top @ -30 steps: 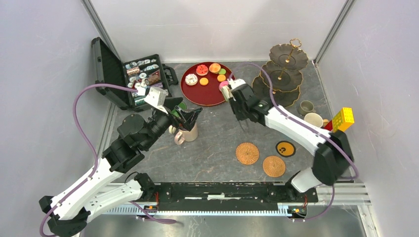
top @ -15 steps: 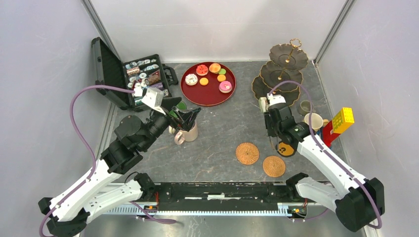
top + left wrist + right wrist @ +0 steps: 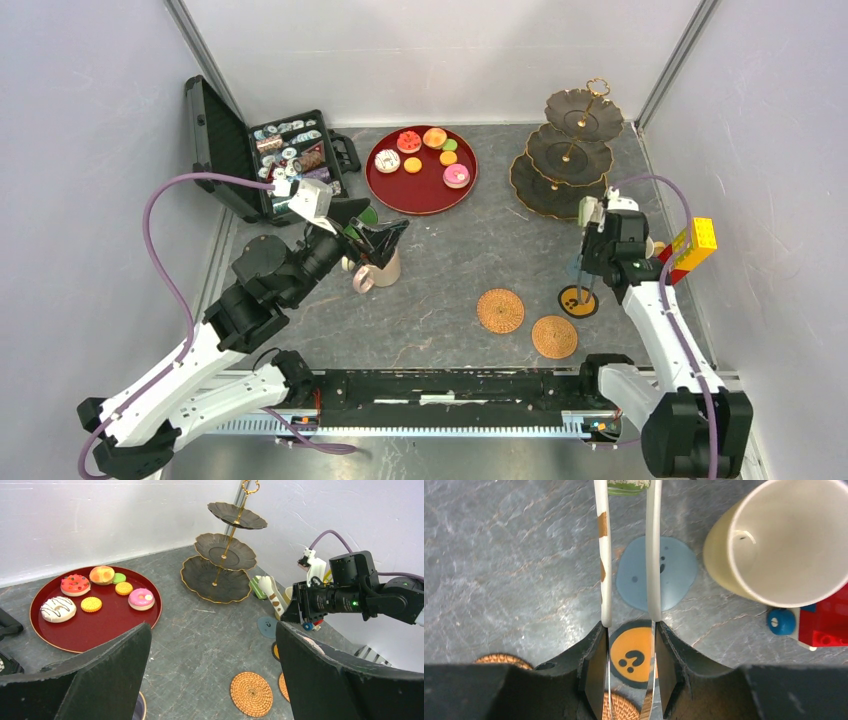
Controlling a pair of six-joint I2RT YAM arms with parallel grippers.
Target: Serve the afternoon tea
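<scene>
Afternoon tea is barely underway, going by these shots.

Top camera: the toy cakes [image 3: 457, 175] all but a green one sit on the red tray [image 3: 430, 192] at the back of the desk [image 3: 450, 260]. The three-tier stand [image 3: 545, 185] just to the tray's right has nothing on it. The left end effector [image 3: 380, 240] hangs right over the beige mug [image 3: 383, 272], left of centre. The right end effector [image 3: 588, 270] is over near the right wall, above the orange coaster [image 3: 578, 300]. The two woven coasters [image 3: 500, 310] have no mug on them.

Left wrist camera: its fingers are spread wide with nothing between them, so that one's open. Only a sliver of mug rim shows down by one finger. You can also see every tier of the stand is bare.

Right wrist camera: the fingers are clamped on what look like white tongs [image 3: 653, 550] with brown patches. The tips run off the top of the picture, but I can tell they carry the green cake. The yellow mug [image 3: 774, 540] stands upright just beside a blue coaster [image 3: 674, 575], not on it.

What's left, I reckon: getting the cakes onto the tiers and the mugs set out, so nearly all of it.
</scene>
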